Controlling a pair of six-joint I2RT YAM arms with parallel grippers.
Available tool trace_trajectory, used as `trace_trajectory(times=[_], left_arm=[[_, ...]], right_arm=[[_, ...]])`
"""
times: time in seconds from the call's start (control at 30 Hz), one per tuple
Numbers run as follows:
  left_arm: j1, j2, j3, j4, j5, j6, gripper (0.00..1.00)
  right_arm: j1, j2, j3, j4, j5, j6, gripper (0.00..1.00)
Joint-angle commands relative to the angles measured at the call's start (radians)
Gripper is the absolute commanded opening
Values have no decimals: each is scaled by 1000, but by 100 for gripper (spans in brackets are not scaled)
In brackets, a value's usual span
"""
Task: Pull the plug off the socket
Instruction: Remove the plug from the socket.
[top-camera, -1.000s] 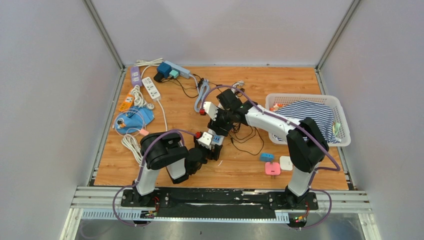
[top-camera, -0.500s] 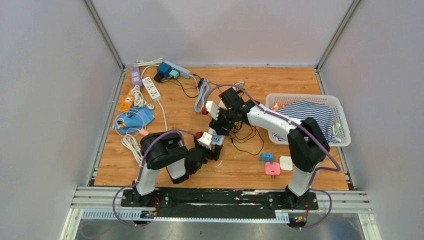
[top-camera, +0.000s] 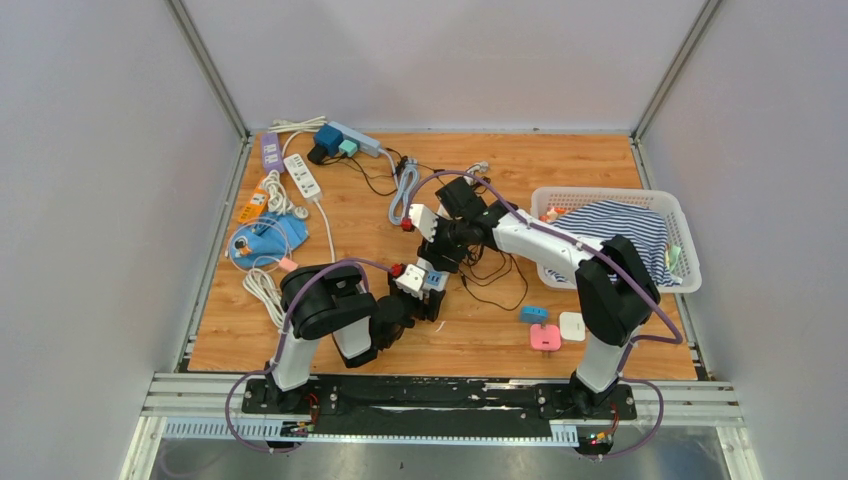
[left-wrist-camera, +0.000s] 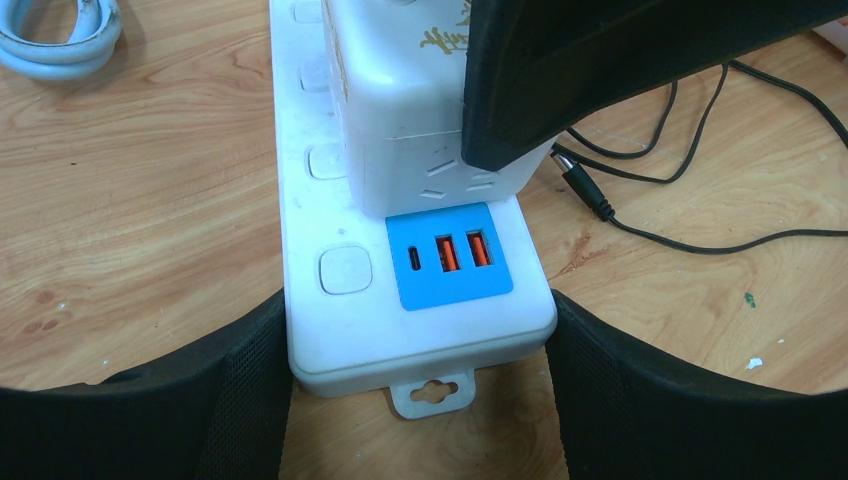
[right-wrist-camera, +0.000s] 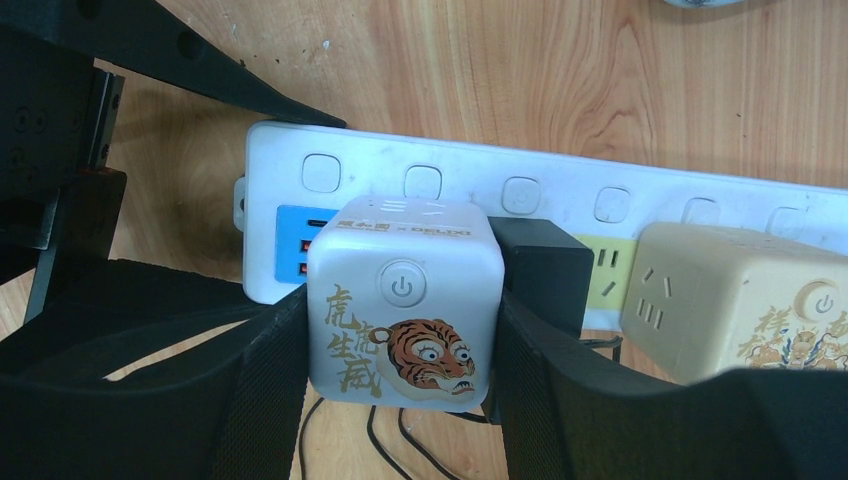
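Pale grey walls (top-camera: 100, 200), wooden tabletop (top-camera: 560, 170)

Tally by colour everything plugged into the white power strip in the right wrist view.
White cube: 1
Cream cube: 1
Black plug: 1
Total on the power strip: 3

A right pincer finger (left-wrist-camera: 600, 80) covers part of the cube plug (left-wrist-camera: 400, 130), and the power strip (left-wrist-camera: 420, 335) is cropped.

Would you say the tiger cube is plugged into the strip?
Plugged in: tiger cube sits flush on the power strip; no prongs show.
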Motion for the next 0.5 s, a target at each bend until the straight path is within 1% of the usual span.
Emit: trace_trajectory(times=[0.0,0.2,0.33,0.47], left_arm=[[12,9,-7,18,7,-19,0],[12,10,-5,18,8,-16,0],[12,10,-4,17,11,-16,0],[12,10,-4,17,15,-16,0]], right_arm=[[17,13,-28,-238,-170,-19,0],[40,-9,-24,-257,-235,-40,0],[26,1,-20,-253,-186,-35,0],[-31,4,-21,-238,-151,-9,0]])
